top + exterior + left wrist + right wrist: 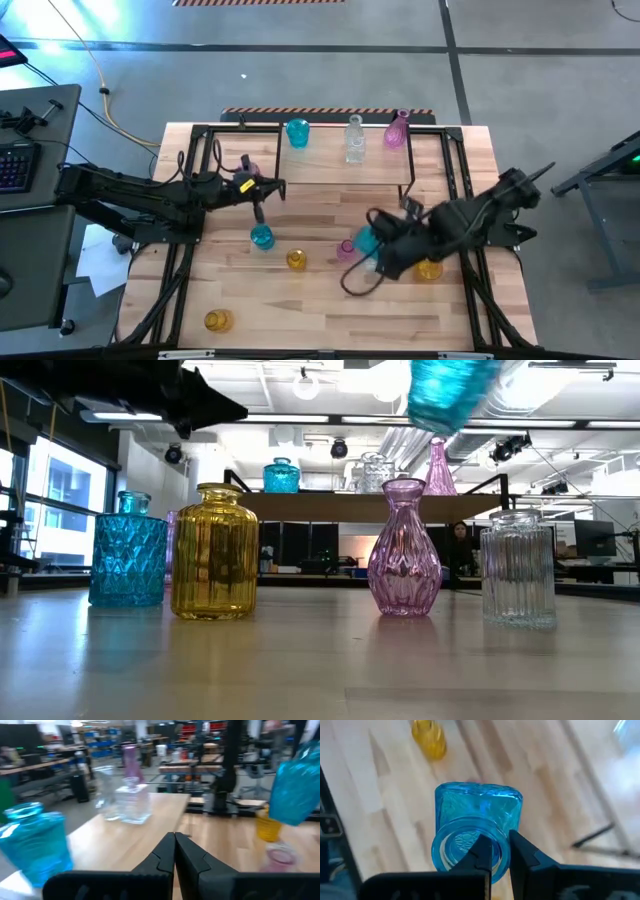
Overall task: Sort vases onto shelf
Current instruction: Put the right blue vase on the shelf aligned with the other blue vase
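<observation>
Four vases already stand along the shelf (330, 170) in the upper middle of the high view: a teal jar (297, 132), two clear bottles (355, 140) and a pink bud vase (397, 130).

The right claw (496, 851) is clenched on the rim of a teal square vase (479, 827), one finger inside the mouth and one outside. In the low view that vase hangs at the top edge of the frame, well clear of the bench (320, 310), so it looks lifted and on its way to the shelf.

The left claw (174, 851) is clenched on nothing and sits left of centre in the high view, just beside the shelf's left end.

Much is left. On the bench are a teal vase (262, 237), a yellow jar (296, 260), a pink vase (347, 249), an amber vase (428, 269) under the right arm and a yellow vase (218, 320) at the lower left. A purple one (249, 166) shows near the left claw. The sort seems roughly a third done.
</observation>
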